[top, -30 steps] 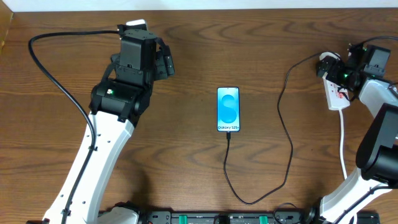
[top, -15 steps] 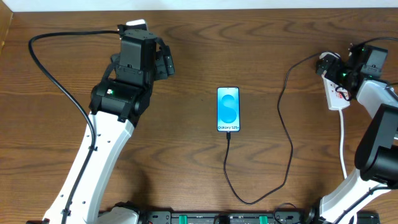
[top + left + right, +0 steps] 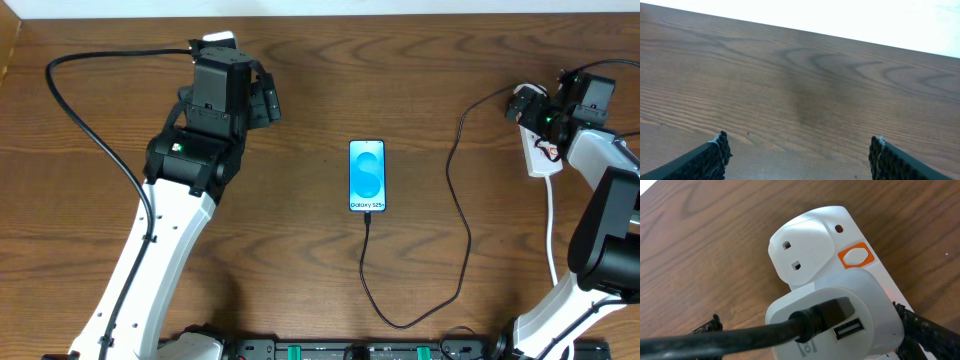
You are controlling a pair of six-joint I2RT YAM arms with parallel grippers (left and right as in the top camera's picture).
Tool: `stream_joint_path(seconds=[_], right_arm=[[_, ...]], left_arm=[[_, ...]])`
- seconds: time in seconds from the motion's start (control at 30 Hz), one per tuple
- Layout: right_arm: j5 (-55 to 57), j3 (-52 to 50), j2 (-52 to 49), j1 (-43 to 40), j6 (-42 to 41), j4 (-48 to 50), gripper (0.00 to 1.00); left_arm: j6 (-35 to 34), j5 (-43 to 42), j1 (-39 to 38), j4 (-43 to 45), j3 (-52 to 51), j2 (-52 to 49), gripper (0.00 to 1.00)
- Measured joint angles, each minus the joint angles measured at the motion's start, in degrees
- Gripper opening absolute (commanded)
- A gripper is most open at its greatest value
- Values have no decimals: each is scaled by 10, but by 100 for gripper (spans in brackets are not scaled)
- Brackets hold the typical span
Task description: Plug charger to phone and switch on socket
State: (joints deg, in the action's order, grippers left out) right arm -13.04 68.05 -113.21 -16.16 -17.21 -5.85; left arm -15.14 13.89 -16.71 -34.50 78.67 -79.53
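The phone (image 3: 367, 176) is a slim black-edged rectangle lying flat on the brown, strongly grained wooden table (image 3: 300, 250). Its glossy screen is bright blue with a white wave, and "Galaxy S25+" reads along its lower end. The charger (image 3: 467, 232), a thin black cable, meets the phone's bottom edge, loops toward the table's near edge, then climbs on the phone's right to the socket (image 3: 541, 155). That socket is a narrow white plastic strip well to the right of the phone, with small red marks on its face and a thicker white cord (image 3: 552, 240) trailing from its near end. Up close it shows a smooth raised outlet with small square holes, an orange-rimmed hexagonal button (image 3: 856, 257), and a rounded white adaptor (image 3: 870, 295) carrying a USB port (image 3: 847, 328) and the black cable. The right gripper (image 3: 807, 317) sits at the socket's far end, its rough black fingers spread wide on either side of the adaptor without clamping it. The left gripper (image 3: 799, 160), well to the phone's left, also has its textured pads wide apart over bare wood, holding nothing.
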Motion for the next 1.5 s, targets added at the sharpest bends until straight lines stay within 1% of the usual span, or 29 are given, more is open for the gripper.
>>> stream_joint_path(seconds=[0.23,0.3,0.43,0.6,0.9,1.03,1.17,1.3,1.5], right_arm=[[-4,-3,8,-3,3,-5,99],[-7,-8,19,-4,3,-19,99],[-85,-35,53,4,-1,-51,99],[-108,-49,91,-8,-2,-61,99],[-68,-49,257,-61,-2,-74,99],[-26,-49,333,-63,-2,-98,99],[13,-49,399,-63,-2,-100,99],[29,-49,433,-63,-2,-100,99],[39,-49,434,-63,-2,-114,99]], left_arm=[[0,0,0,0,0,0,90],[0,0,0,0,0,0,90],[0,0,0,0,0,0,90],[0,0,0,0,0,0,90],[0,0,0,0,0,0,90],[0,0,0,0,0,0,90],[0,0,0,0,0,0,90],[0,0,0,0,0,0,90],[0,0,0,0,0,0,90]])
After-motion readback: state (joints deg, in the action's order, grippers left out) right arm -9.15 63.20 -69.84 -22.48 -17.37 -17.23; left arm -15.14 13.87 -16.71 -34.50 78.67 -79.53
